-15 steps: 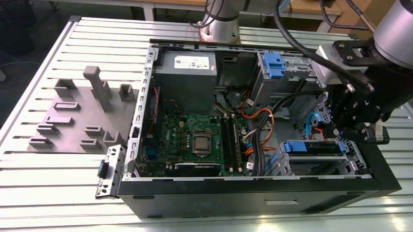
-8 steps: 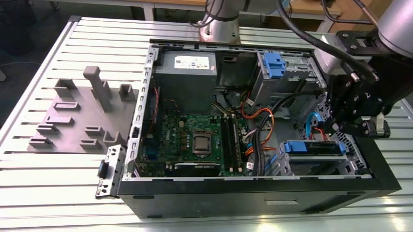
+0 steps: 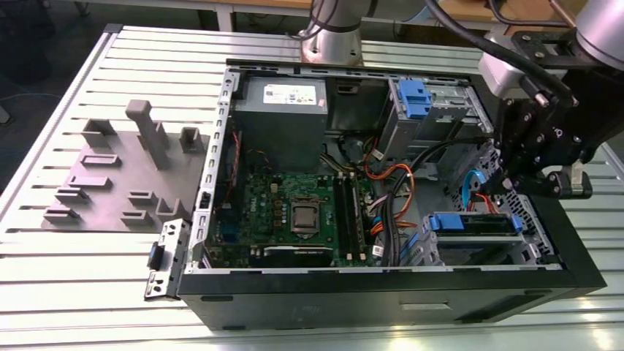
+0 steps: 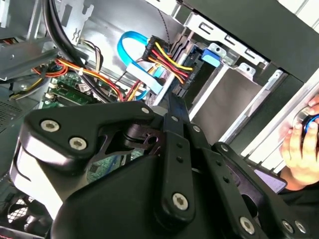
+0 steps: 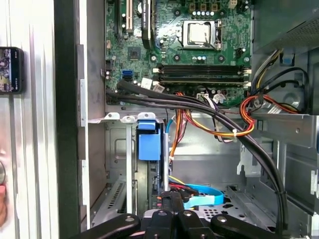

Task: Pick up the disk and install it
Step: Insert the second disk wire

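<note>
The robot's gripper (image 3: 531,189) hangs inside the open computer case (image 3: 390,292), just above the disk (image 3: 475,223), which sits blue-framed in the lower drive bay (cables plugged in beside it). The jaws are closed. The installing step looks nearly complete; the disk appears seated.
</note>
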`<state>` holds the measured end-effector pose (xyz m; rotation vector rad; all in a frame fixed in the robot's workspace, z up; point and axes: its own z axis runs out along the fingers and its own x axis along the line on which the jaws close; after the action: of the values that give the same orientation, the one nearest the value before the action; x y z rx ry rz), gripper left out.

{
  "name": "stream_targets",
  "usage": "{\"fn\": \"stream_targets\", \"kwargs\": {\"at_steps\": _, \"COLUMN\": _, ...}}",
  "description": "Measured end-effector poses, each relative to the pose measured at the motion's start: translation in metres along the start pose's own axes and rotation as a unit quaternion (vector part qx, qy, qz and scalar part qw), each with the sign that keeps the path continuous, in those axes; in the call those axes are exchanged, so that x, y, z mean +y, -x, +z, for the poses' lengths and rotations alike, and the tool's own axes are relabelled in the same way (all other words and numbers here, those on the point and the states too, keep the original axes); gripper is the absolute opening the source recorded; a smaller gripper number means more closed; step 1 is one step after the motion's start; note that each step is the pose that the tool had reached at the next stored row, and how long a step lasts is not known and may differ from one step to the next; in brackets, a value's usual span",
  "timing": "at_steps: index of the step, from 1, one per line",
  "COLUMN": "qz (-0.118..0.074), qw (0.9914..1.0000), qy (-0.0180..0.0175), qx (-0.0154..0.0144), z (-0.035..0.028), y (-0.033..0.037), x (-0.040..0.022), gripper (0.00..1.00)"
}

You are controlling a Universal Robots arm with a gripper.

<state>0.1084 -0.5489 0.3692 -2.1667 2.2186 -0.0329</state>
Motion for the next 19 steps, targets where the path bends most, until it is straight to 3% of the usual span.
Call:
{"fn": "stream_targets", "kwargs": {"at_steps": 10, "qz": 0.0, "qw": 1.0, "qy": 0.0006, "qx": 0.0001, "z": 0.002, "y": 0.0048, "x": 0.0001, "gripper": 0.11}}
{"fn": "stream_targets", "kwargs": {"at_steps": 13, "qz": 0.0, "qw": 1.0, "qy": 0.0021, "qx": 0.0004, "z": 0.002, "y": 0.005, "x": -0.0002, "gripper": 0.24}}
{"fn": "stream_targets", "kwargs": {"at_steps": 15, "qz": 0.0, "qw": 0.99999, "qy": 0.0053, "qx": 0.0004, "z": 0.0025, "y": 0.0056, "x": -0.0004, "gripper": 0.24}}
{"fn": "stream_targets", "kwargs": {"at_steps": 19, "qz": 0.0, "qw": 0.99988, "qy": 0.0157, "qx": 0.0006, "z": 0.0057, "y": 0.0064, "x": -0.0007, "gripper": 0.24}}
